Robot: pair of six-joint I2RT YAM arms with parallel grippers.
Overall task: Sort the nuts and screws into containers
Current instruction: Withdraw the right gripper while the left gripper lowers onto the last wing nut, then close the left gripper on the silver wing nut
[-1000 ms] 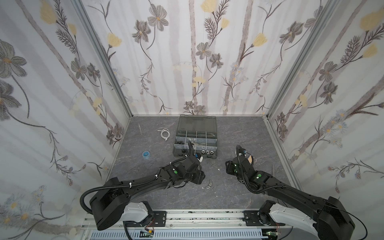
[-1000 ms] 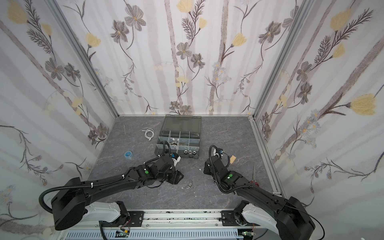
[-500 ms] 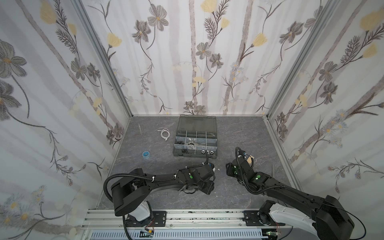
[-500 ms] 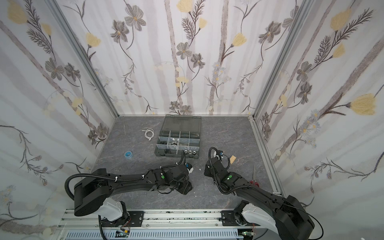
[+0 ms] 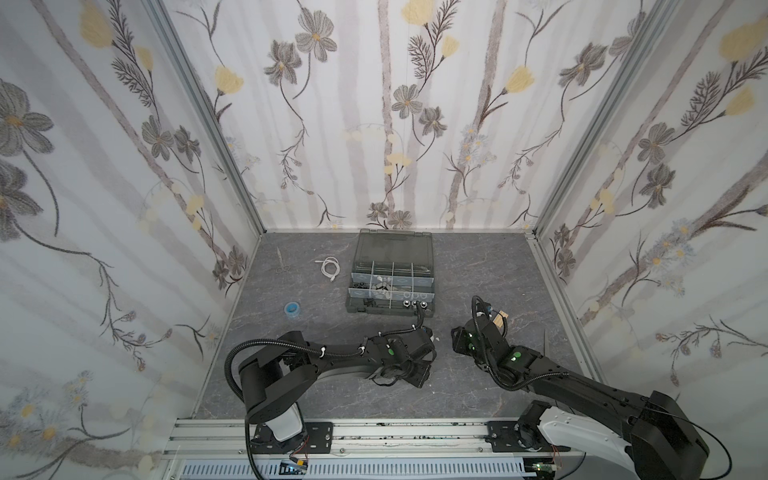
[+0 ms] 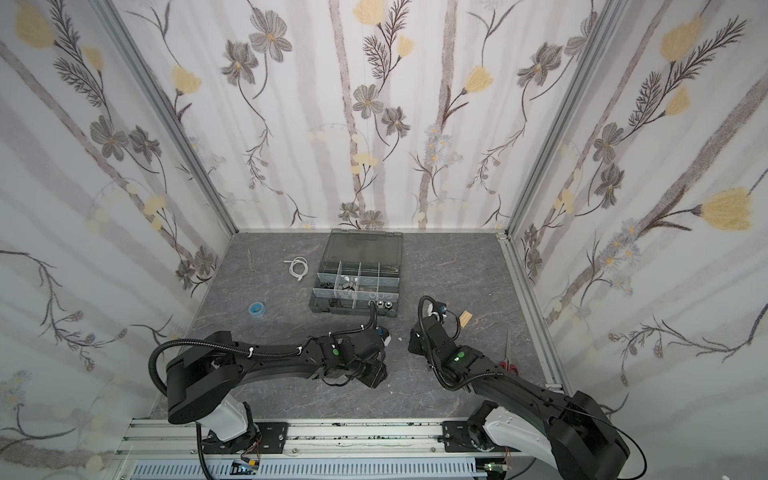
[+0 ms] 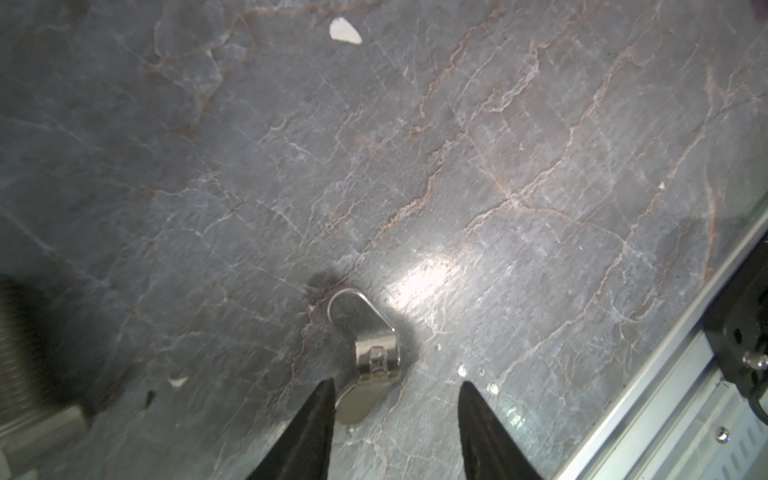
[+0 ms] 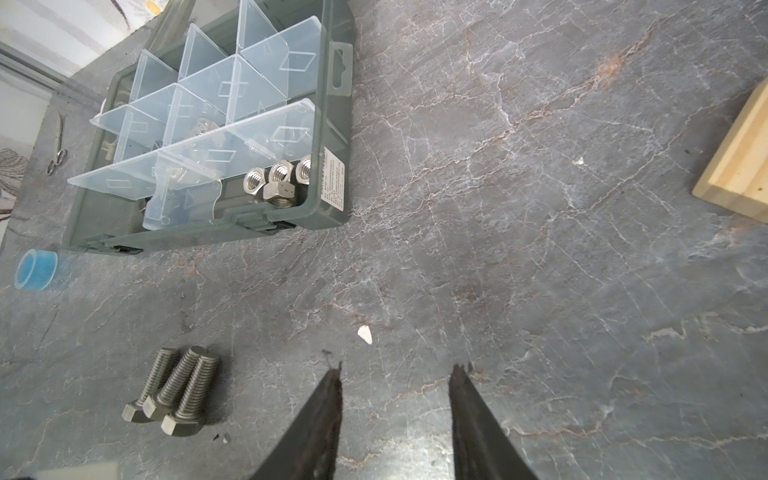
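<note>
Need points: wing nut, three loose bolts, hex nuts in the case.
wing nut (image 7: 376, 359): left wrist view, on its threaded hub.
loose bolts (image 8: 180, 384): right wrist view, on the middle bolt's shank.
hex nuts (image 8: 279, 191): right wrist view, on the front nut's side face.

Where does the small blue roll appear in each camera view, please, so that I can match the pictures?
In a top view: the small blue roll lies on the table, left of the organizer case, off its near corner.
In a top view: same spot, left of the case.
Right wrist: on the table, just off a front corner of the case.
Left wrist: not in it.
Shared landmark: the organizer case.
</note>
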